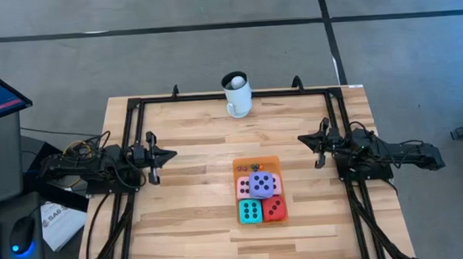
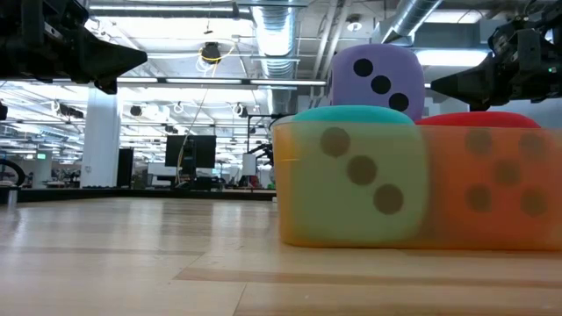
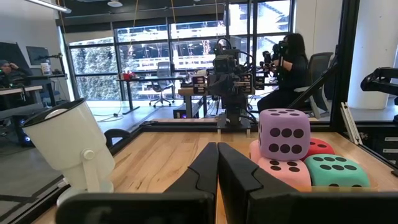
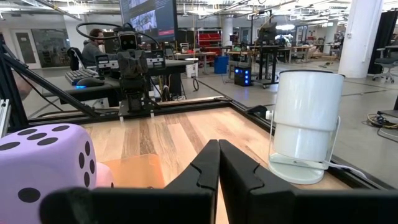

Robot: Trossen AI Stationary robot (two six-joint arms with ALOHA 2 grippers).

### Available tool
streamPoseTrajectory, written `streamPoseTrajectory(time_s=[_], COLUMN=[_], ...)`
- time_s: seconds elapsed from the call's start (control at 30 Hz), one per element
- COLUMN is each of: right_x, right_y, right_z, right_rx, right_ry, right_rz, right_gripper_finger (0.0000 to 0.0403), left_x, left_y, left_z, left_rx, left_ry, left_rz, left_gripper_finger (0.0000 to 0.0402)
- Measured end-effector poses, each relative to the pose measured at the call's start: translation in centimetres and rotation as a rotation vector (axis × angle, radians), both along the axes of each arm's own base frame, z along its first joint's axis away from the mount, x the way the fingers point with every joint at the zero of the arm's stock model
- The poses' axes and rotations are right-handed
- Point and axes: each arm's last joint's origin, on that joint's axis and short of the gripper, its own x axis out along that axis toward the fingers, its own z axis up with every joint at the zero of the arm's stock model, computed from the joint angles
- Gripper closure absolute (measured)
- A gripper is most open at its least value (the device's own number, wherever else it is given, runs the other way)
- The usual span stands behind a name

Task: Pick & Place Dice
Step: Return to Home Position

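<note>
The left pincer (image 1: 168, 155) and right pincer (image 1: 302, 139) hang clenched on nothing near the counter (image 1: 197, 226) side edges, with bare wood between them. Between and nearer than both tips, the orange bin (image 1: 257, 161) holds the pink die (image 1: 242, 186), teal die (image 1: 250, 211) and red die (image 1: 275, 209), with the purple die (image 1: 260, 183) on top. A white lamp (image 1: 238, 95) stands beyond the pincers, by the far edge.

- A grey concrete floor (image 1: 212, 55), crossed by dark seams, lay around the pale wooden table (image 1: 189, 227).
- Tall windows (image 3: 149, 59) let in daylight behind desks (image 3: 140, 79) and an office chair (image 3: 163, 92).
- A person (image 3: 292, 62) sat at a workstation.
- Silver ducts (image 2: 279, 39) and strip lights (image 2: 167, 10) ran along the ceiling.
- A white column (image 2: 99, 145) stood far back.
- A large dark screen (image 4: 149, 17) hung overhead.
</note>
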Motion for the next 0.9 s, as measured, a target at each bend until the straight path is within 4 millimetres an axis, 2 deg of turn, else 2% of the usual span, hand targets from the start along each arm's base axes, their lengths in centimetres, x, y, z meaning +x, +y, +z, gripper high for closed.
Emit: streamPoseTrajectory(time_s=[0.9], right_x=[0.0], right_y=[0.0], right_z=[0.0], right_rx=[0.0], right_ry=[0.0], right_rz=[-0.001], right_gripper_finger=[0.0397], left_x=[0.0], left_y=[-0.02], left_z=[0.0], left_rx=[0.001], left_ry=[0.0], left_rz=[-0.004], left_gripper_finger=[0.0402])
